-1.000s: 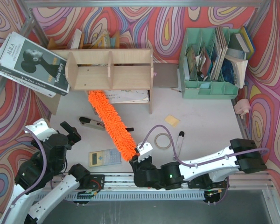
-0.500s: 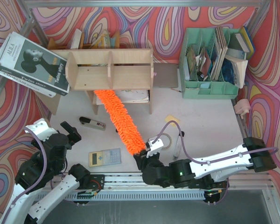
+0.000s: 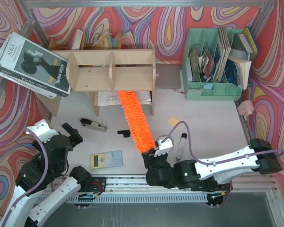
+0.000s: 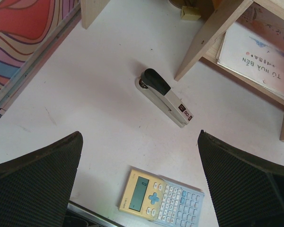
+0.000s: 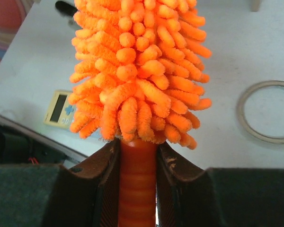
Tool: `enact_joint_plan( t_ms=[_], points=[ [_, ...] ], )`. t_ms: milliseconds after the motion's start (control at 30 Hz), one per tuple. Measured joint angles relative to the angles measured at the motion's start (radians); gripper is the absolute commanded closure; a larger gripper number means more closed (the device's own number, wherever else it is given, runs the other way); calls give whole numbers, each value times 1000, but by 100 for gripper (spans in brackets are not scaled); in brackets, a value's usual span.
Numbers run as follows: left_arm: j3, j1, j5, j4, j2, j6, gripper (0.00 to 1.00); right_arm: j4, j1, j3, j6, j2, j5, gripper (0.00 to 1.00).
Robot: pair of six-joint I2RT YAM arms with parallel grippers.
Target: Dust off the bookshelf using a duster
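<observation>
The bookshelf (image 3: 111, 71) is a low light plywood unit at the back of the table, with papers (image 3: 114, 98) under it. The orange fluffy duster (image 3: 135, 120) slants from my right gripper (image 3: 154, 152) up to the shelf's lower front edge, its tip under the shelf right of centre. In the right wrist view the duster (image 5: 139, 66) fills the frame and both jaws are shut on its orange handle (image 5: 137, 179). My left gripper (image 3: 68, 137) stands wide open over the table at the near left, holding nothing, above a calculator (image 4: 162, 198) and a stapler (image 4: 165, 97).
A mint-green file organizer (image 3: 215, 64) full of books stands at the back right. A large book (image 3: 31, 66) leans at the back left. A tape ring (image 5: 270, 111), a marker (image 3: 182, 142), a sticky note (image 3: 175, 121) and a pink item (image 3: 246, 108) lie on the right half.
My right arm has swept the duster rightward along the shelf's lower edge, from the left bay toward the right of centre. The left arm has not moved.
</observation>
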Motion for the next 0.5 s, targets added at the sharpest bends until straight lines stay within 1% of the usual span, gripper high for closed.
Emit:
enact_joint_plan(
  t_ms=[100, 167, 233, 333, 500],
  points=[
    [0, 0, 0, 0, 0, 0, 2, 126, -5, 13, -120, 71, -48, 100],
    [0, 0, 0, 0, 0, 0, 2, 161, 0, 18, -160, 99, -67, 100],
    [0, 0, 0, 0, 0, 0, 2, 158, 2, 19, -163, 96, -65, 100],
    [0, 0, 0, 0, 0, 0, 2, 56, 1, 23, -61, 54, -31, 100],
    [0, 0, 0, 0, 0, 0, 2, -243, 0, 24, 230, -66, 38, 100]
  ],
)
